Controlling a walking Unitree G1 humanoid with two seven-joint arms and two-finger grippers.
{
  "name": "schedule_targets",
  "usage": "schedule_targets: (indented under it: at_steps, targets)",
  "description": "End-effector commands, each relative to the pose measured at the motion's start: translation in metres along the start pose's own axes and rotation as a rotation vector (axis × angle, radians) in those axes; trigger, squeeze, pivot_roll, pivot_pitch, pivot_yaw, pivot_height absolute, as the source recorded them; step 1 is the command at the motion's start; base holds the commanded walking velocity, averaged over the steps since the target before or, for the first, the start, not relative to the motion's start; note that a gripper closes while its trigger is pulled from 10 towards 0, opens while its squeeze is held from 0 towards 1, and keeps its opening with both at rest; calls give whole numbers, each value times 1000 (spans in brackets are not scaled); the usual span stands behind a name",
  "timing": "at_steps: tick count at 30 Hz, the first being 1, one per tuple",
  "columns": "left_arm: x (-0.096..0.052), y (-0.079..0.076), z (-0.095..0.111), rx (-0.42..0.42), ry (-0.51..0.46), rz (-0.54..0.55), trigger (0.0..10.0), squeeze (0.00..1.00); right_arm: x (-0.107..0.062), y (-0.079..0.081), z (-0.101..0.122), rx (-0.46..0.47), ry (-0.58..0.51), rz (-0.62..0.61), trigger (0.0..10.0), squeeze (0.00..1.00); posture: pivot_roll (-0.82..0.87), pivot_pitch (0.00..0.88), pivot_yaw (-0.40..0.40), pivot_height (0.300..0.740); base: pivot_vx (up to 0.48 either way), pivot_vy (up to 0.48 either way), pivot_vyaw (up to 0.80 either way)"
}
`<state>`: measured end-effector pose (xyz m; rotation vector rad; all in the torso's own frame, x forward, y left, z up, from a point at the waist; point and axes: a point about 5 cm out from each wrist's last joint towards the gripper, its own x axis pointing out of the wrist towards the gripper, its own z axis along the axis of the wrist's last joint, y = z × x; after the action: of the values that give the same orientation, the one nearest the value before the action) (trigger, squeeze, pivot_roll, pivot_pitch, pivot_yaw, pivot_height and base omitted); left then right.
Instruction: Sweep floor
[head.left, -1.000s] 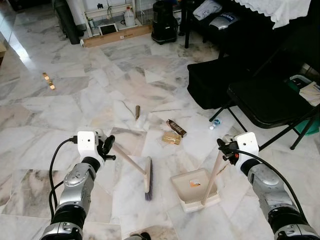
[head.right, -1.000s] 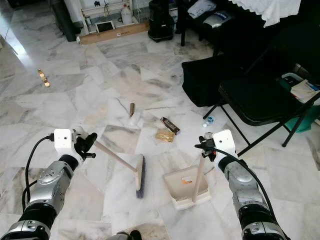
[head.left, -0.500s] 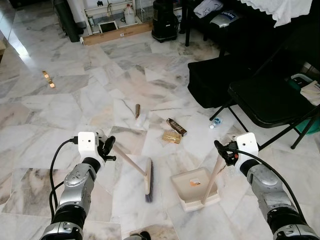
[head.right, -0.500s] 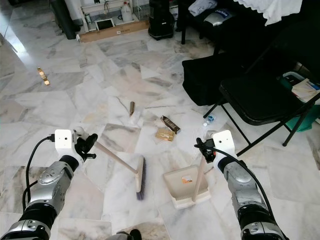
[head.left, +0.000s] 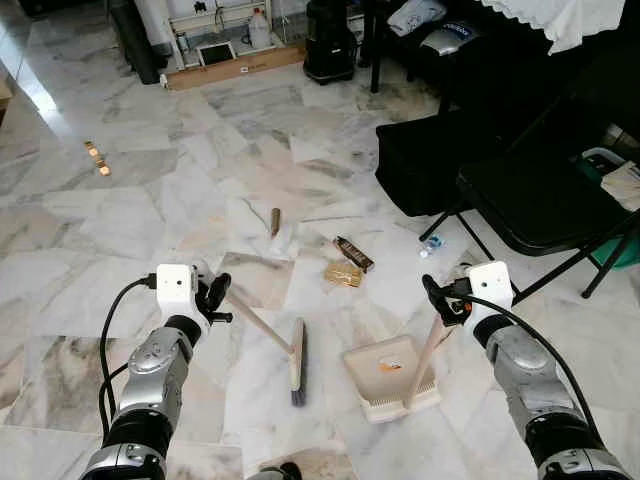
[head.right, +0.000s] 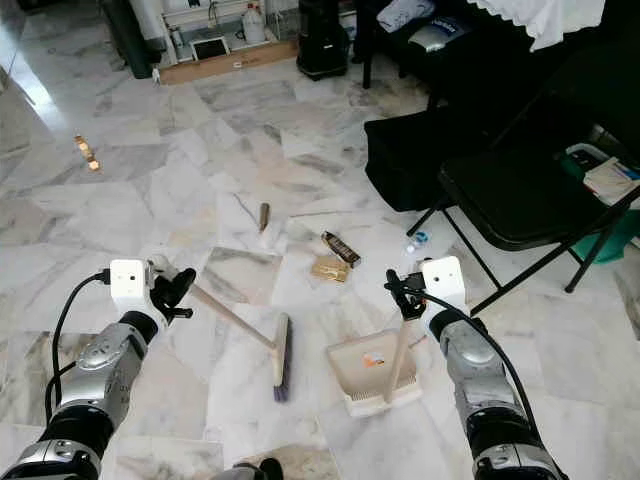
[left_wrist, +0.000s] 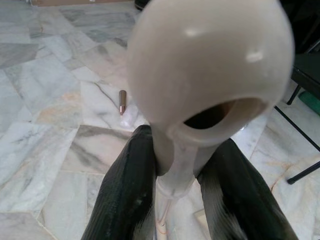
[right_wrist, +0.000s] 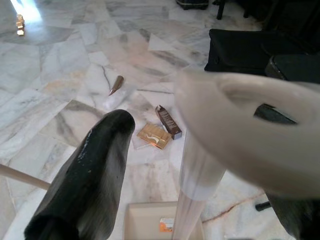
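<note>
We're looking down at a marble floor (head.left: 120, 220) with litter ahead: a gold wrapper (head.left: 343, 274), a dark brown wrapper (head.left: 353, 254) just beyond it, a slim brown cone-shaped piece (head.left: 275, 221) farther out, and a small blue-capped bit (head.left: 430, 244) near the chair legs. Far to our left sits a little gold object (head.left: 97, 157). On our right a black folding chair (head.left: 540, 205) and a black bag (head.left: 425, 160) crowd that flank, with a teal bin (head.left: 620, 245) behind the chair. At the back wall we see a cardboard strip (head.left: 235, 69) and a black vacuum-like appliance (head.left: 329, 42).

Our left gripper (head.left: 214, 296) is pinching the top of the broom (head.left: 296, 352) handle, its fingers (left_wrist: 127, 190) pressed against the pale shaft. The handle slants down and toward our right, to a brush head lying on the floor with its long axis running away from us. Our right gripper (head.left: 440, 303) is open around the dustpan (head.right: 372, 374) handle near its knob; that handle stands steeply, tilted slightly. The pan rests flat just right of the brush, with a small orange scrap inside, and its mouth faces the wrappers.

Open marble spreads ahead and to our left; the chair legs close off the right.
</note>
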<state>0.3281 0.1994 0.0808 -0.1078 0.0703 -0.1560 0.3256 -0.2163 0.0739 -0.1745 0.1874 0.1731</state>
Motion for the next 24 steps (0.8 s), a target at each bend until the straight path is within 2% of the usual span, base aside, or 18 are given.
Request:
schedule_targets:
  at_steps: [1, 4, 5, 11, 12, 13, 14, 19, 24]
  targets:
    - [2, 2, 8, 5, -29, -7, 10000, 0, 1, 2, 5, -8, -26, -17, 10000, 0, 6, 110, 82, 740, 0, 0, 0]
    - [2, 2, 7, 4, -26, -10, 10000, 0, 1, 2, 6, 19, -35, -75, 10000, 0, 5, 110, 81, 740, 0, 0, 0]
    - [2, 2, 7, 3, -26, -11, 10000, 0, 1, 1, 5, 39, -38, -92, 10000, 1000, 5, 110, 81, 740, 0, 0, 0]
    - [2, 1, 7, 2, -24, -15, 10000, 0, 0, 2, 2, 64, -40, -136, 10000, 1000, 7, 111, 81, 740, 0, 0, 0]
    - [2, 1, 7, 2, -23, -14, 10000, 0, -1, 1, 3, 61, -51, -149, 10000, 922, 6, 112, 79, 740, 0, 0, 0]
    - [2, 1, 6, 2, -23, -14, 10000, 0, -1, 1, 3, 59, -57, -155, 10000, 922, 6, 112, 79, 740, 0, 0, 0]
    - [2, 1, 6, 1, -23, -14, 10000, 0, -2, 2, 5, 65, -70, -159, 10000, 0, 6, 112, 79, 740, 0, 0, 0]
    - [1, 1, 5, 2, -19, -14, 10000, 0, -4, 3, 4, 69, -80, -181, 10000, 0, 8, 110, 75, 740, 0, 0, 0]
    - [1, 1, 4, 5, -17, -17, 10000, 0, -16, 12, -10, 103, -64, -227, 10000, 0, 11, 107, 66, 740, 0, 0, 0]
